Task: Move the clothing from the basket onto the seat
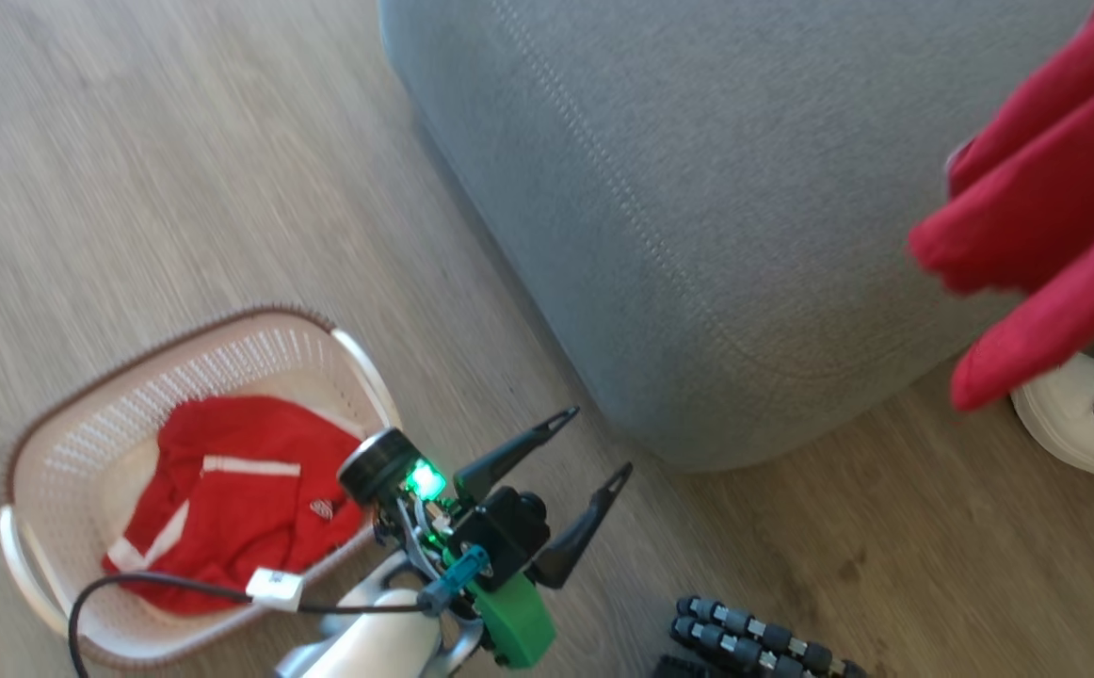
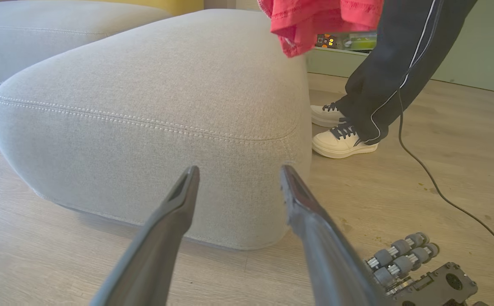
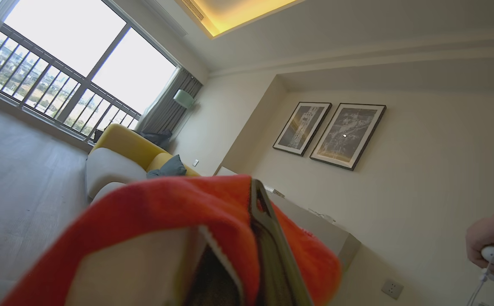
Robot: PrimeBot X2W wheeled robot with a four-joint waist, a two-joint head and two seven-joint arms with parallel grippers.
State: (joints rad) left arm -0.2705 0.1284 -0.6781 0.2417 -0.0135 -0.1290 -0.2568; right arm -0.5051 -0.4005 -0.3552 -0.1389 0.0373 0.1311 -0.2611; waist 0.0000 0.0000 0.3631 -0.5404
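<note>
The cream basket (image 1: pixel 57 452) stands on the floor at the lower left and holds a red garment with white stripes (image 1: pixel 236 490). Just right of the basket, my left gripper (image 1: pixel 598 441) hovers open and empty, pointing at the grey seat (image 1: pixel 716 207). From the left wrist, that gripper (image 2: pixel 238 170) faces the rounded corner of the seat (image 2: pixel 153 106). A second red garment (image 1: pixel 1055 188) hangs above the seat's right side, also seen as a red garment (image 2: pixel 315 21) high up. My right gripper (image 3: pixel 251 199) is shut on this red cloth (image 3: pixel 179 204), which drapes over its fingers.
A person stands right of the seat: dark trousers (image 2: pixel 391 63), white shoes (image 2: pixel 340 144) (image 1: pixel 1084 424), a hand (image 3: pixel 493 238) holding a small white device. A black cable (image 2: pixel 434 182) runs across the wooden floor. My base's wheels (image 1: pixel 745 645) sit near the left gripper.
</note>
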